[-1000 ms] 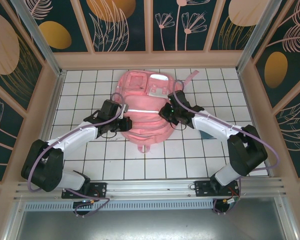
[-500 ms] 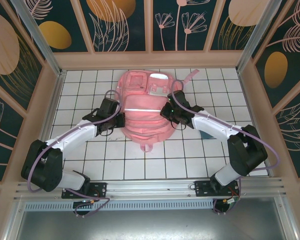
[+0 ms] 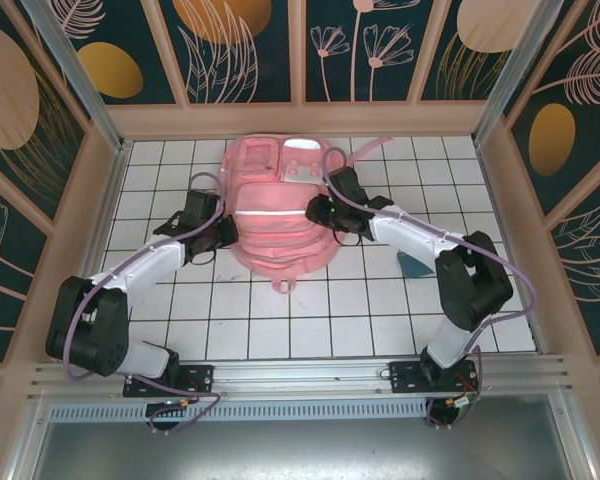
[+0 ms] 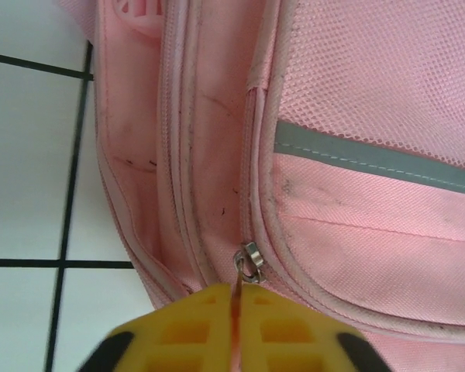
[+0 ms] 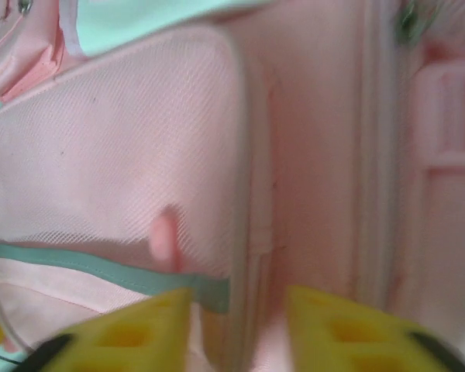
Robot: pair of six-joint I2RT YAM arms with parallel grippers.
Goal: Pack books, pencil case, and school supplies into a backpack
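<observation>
Overhead first: large soft pink fabric backpack (image 3: 280, 235) lies flat on white tiled table (image 3: 310, 320), toward 12 o'clock. Left gripper (image 3: 225, 233) sits at its 9 o'clock edge, right gripper (image 3: 318, 213) at 3 o'clock. Dark teal flat corner (image 3: 415, 265) beside right arm, unidentified.

Left wrist: yellow fingers (image 4: 178, 337) pressed nearly together, pinching thin zip pull tab (image 4: 237, 288); the zip at 12 o'clock of it looks closed.

Right wrist: fingers (image 5: 124, 337) spread astride a pocket seam, not clamping.

Bag's inside hidden. Judgement: packing likely not done, zipping nearly finished.
</observation>
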